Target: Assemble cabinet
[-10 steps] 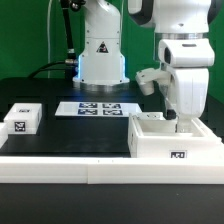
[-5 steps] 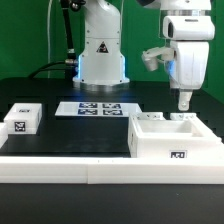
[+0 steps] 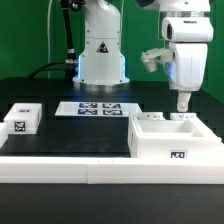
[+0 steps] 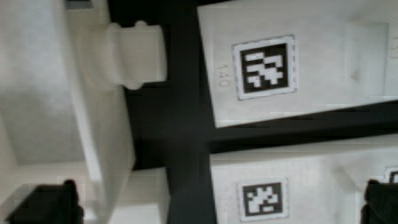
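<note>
The arm's 2-finger gripper (image 3: pixel 183 104) is hovering just above the large white plastic cabinet box (image 3: pixel 175 146). The box is sitting at the exterior view's right, on the black table (image 3: pixel 70 135), just behind the long white rail (image 3: pixel 80 172). In the wrist view the 2 dark fingertips (image 4: pixel 45 204) are standing well apart with nothing between them, so the claw is spread and carrying nothing. Below it, white tagged surfaces are showing, split by dark gaps; which cabinet parts they are cannot be told. The small white tagged block (image 3: pixel 22 118) is lying at the exterior view's left, well apart from the box, and the marker board (image 3: pixel 98 108) is lying between them, further back.

If the gripper descends off-centre, 1 fingertip could land on a rim rather than straddle it, shoving or tilting the box. A shallow pinch on the plastic, which looks smooth, could also let a part slip or twist.
</note>
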### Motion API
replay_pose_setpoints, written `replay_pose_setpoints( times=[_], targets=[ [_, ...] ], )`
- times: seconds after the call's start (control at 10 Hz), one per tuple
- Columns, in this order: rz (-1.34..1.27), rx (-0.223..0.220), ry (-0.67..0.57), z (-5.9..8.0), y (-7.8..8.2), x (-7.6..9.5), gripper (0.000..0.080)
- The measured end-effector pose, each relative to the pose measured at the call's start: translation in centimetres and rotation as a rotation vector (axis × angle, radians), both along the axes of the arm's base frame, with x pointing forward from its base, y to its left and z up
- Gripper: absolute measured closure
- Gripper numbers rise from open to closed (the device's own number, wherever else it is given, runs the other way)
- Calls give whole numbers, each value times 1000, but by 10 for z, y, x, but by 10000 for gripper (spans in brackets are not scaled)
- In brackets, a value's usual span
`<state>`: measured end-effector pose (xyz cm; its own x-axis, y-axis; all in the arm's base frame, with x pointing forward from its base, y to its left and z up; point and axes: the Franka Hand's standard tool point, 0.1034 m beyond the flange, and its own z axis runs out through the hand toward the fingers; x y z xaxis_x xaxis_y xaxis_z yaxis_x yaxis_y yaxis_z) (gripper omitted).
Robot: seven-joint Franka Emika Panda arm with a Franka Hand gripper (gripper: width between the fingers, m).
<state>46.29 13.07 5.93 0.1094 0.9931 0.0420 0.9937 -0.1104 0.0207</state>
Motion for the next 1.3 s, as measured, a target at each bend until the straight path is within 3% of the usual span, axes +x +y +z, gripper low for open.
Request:
replay_pose_setpoints(
  times=[0.3,0.5,0.7,1.0,1.2,1.3],
  targets=[
    [19,11,22,-10,20,-28,2],
    [30,31,22,-24,31,-41,2],
    [30,43,40,-40,36,-48,2],
    [27,46,46,-44,38,-48,2],
    [27,46,46,-44,38,-48,270],
    [26,46,46,-44,37,-48,270]
  ],
)
